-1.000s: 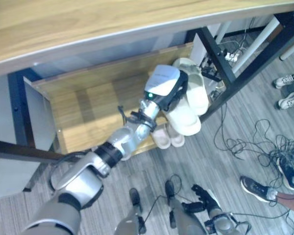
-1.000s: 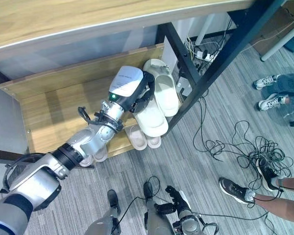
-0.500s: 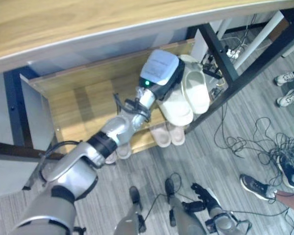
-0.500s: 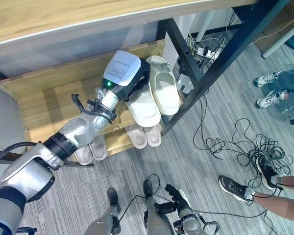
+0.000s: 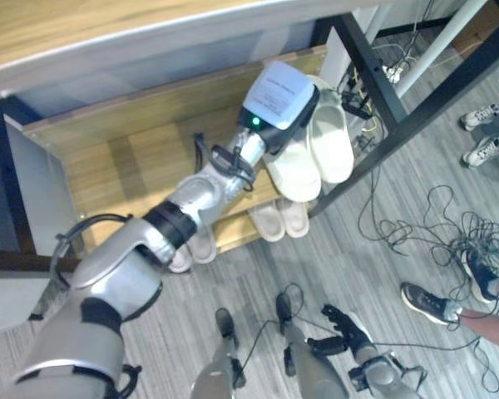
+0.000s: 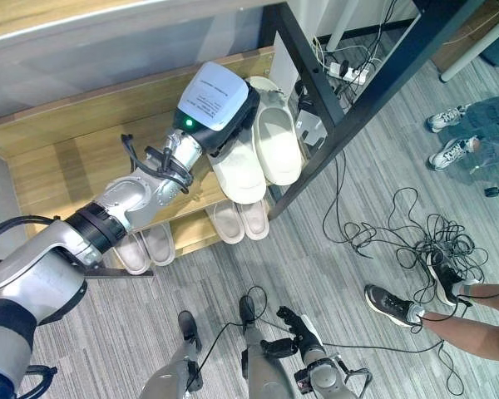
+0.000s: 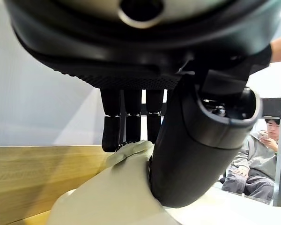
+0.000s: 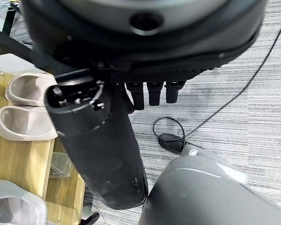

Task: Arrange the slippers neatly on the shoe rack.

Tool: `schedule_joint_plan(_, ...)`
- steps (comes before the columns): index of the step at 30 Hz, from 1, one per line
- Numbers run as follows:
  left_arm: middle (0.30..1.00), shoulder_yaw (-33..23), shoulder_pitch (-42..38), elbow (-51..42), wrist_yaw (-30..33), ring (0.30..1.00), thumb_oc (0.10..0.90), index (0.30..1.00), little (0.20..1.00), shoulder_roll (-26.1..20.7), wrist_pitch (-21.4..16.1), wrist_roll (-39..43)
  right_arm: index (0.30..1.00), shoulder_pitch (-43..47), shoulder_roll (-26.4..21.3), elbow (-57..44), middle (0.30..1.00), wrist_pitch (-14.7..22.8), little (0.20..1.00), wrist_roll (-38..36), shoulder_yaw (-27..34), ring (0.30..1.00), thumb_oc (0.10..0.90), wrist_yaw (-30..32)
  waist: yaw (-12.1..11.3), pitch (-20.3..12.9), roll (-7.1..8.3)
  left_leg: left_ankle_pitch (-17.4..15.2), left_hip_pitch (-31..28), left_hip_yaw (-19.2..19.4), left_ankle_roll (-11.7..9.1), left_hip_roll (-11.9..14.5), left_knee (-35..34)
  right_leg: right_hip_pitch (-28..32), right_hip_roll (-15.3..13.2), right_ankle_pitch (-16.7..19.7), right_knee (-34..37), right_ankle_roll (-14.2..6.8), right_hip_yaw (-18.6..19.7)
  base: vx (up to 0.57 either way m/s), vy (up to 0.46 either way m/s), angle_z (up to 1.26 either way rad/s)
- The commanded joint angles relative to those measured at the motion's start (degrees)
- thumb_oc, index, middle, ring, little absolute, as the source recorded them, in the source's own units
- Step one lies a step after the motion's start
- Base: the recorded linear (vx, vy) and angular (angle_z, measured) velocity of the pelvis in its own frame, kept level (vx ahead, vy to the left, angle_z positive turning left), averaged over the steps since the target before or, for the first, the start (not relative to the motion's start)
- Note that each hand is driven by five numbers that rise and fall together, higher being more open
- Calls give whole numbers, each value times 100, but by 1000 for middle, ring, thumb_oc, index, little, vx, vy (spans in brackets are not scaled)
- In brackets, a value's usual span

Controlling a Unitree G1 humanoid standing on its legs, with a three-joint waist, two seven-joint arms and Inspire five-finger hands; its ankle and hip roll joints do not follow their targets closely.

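Note:
My left hand reaches onto the upper shelf of the wooden shoe rack and is shut on a cream slipper. In the left wrist view its fingers curl over the slipper's edge and the thumb presses on it. A second cream slipper lies just beside it on the right, side by side. Two beige pairs sit on the lower shelf. My right hand hangs low near the floor, open and holding nothing.
A wooden tabletop overhangs the rack. A black slanted table frame borders the rack's right end. Tangled cables cover the grey floor, and a person's shoes stand to the right.
My left hand has slid the cream slipper a little further in on the upper shelf, beside the other cream one. The camera has shifted slightly.

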State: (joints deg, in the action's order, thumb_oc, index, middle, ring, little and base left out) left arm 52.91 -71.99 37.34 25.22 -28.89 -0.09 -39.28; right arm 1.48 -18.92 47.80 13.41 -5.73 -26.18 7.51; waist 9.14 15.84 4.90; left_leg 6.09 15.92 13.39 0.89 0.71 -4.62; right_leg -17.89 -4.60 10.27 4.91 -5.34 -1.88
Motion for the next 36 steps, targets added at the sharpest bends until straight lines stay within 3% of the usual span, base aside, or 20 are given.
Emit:
schedule_joint_plan(1, 300, -206, -1590, 500, 276, 300, 400, 300, 300, 145, 47, -80, 900, -117, -627, -135, 900, 165, 900, -130, 127, 900, 800, 4, -120, -103, -258, -464, 63, -461, -198, 71, -38, -46, -90, -476, -191, -424, -438, -3, 17, -12)
schedule_joint_plan(13, 300, -418, -1857, 1103, 470, 300, 400, 300, 300, -68, 215, 297, 900, -179, -703, -233, 900, 182, 900, -194, 147, 900, 800, -29, -96, -62, -248, -452, 66, -495, -199, 62, -38, -52, -100, -498, -218, -405, -488, -11, 4, -2)
schedule_joint_plan(14, 340, -500, -1702, 965, 372, 340, 427, 340, 340, 19, 204, 264, 900, -190, -685, -219, 900, 166, 900, -173, 161, 900, 800, -30, -123, -57, -251, -460, 59, -508, -191, 53, -38, -44, -110, -497, -217, -394, -514, 0, 0, 0)
schedule_joint_plan(15, 900, -503, -1698, 961, 369, 900, 800, 900, 900, 21, 206, 261, 900, -193, -686, -219, 900, 166, 900, -172, 162, 900, 800, -30, -123, -59, -253, -461, 59, -509, -191, 53, -38, -42, -110, -497, -216, -394, -515, 0, 0, 0)
schedule_joint_plan(22, 900, -827, -1360, 1391, 145, 900, 800, 900, 900, 574, 353, 373, 900, 55, -323, 335, 900, 66, 900, -43, 70, 900, 800, 155, -185, -58, -299, -455, 31, -564, -173, 25, -38, -28, -114, -510, -240, -380, -524, -8, -7, 2)
schedule_joint_plan(36, 900, -1070, -1211, 1027, 86, 900, 800, 900, 900, 796, 198, 785, 900, 105, -103, 752, 900, -127, 900, -143, 55, 900, 800, 147, -254, -188, -432, -470, -120, -575, -163, -4, -38, 88, -104, -583, -271, -334, -524, 0, 0, 0)
